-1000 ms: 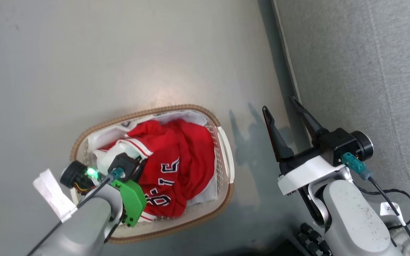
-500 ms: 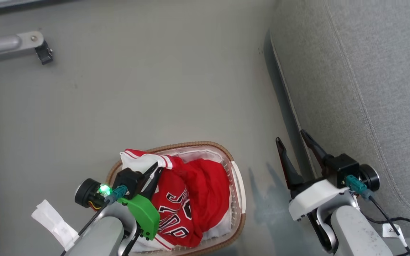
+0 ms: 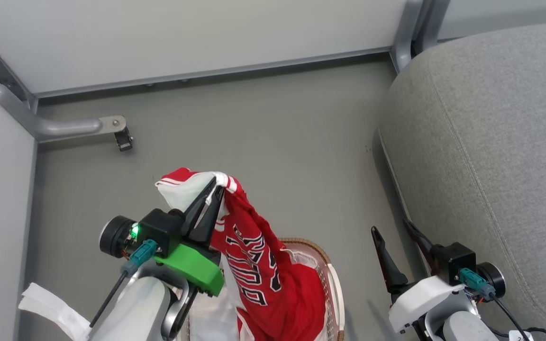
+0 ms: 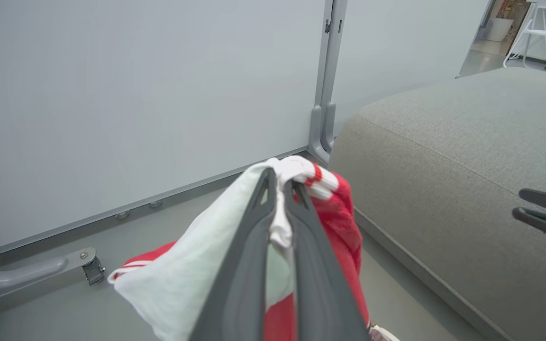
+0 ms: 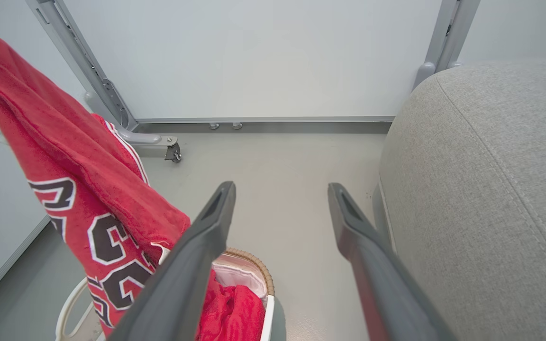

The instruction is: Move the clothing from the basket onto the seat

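Left tool [image 3: 216, 182] clamped on white sleeve [image 3: 183, 187] of jersey [image 3: 254, 255], and up it goes! Second ago jersey lay heaped in basket [image 3: 313, 246]; now most of it hangs clear above rim, tail end dipping inside. First garment nearly free; handover to right tool looks next. Long axis runs from pinched sleeve at top down toward basket, lettering turned sideways. Right tool [image 3: 390, 226] spread wide, empty, just beside seat edge.

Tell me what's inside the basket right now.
The basket holds red fabric and the white liner; the hanging jersey covers the rest, so its bottom cannot be seen.
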